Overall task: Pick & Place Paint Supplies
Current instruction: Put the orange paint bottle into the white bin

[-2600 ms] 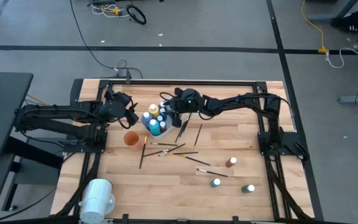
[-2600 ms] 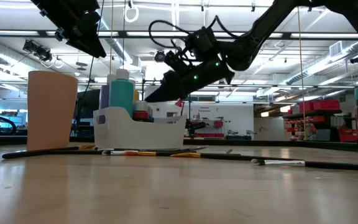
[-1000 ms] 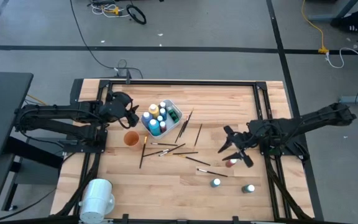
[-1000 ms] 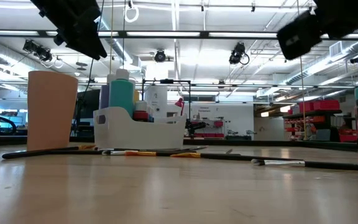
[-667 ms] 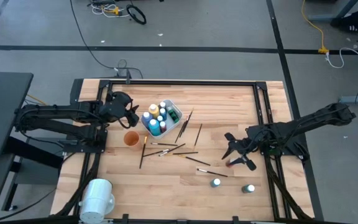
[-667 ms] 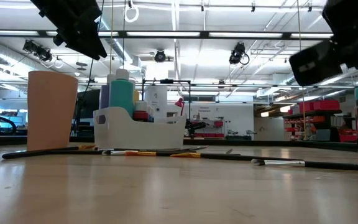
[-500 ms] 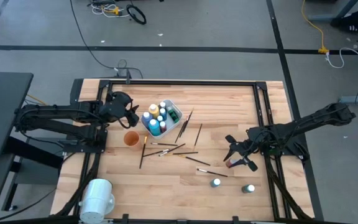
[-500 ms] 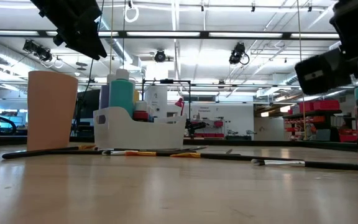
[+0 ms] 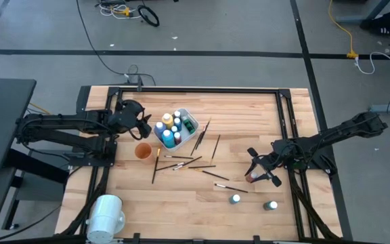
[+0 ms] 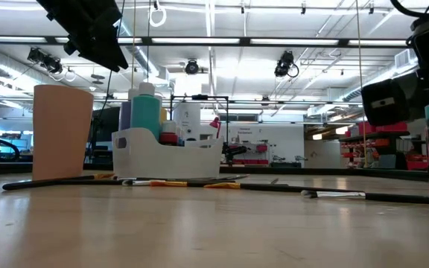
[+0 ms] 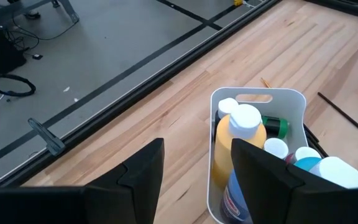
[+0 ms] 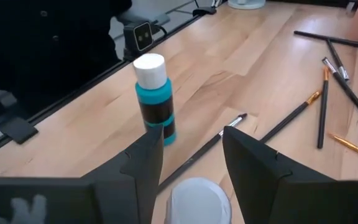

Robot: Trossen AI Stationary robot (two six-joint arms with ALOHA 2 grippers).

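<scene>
So the right gripper has swung away from the white tub over to the right side of the worktop and dropped down over a loose brown-bodied bottle. Its fingers are spread, one on each side of that bottle's white cap in the right wrist view, nothing gripped yet. Looks like it dropped off the last item and is lining up the next pick.

The left gripper hovers just beside the tub, fingers also apart, holding nothing. The tub already has a bunch of bottles standing in it.

Still out on the worktop: a teal bottle standing nearby, another white-capped bottle, and a scatter of brushes between the tub and the right gripper. One brush lies just beside the target bottle, so a sloppy grab might nudge it. There's also an orange cup near the tub and a big white cylinder at the near-left corner, both well clear.
</scene>
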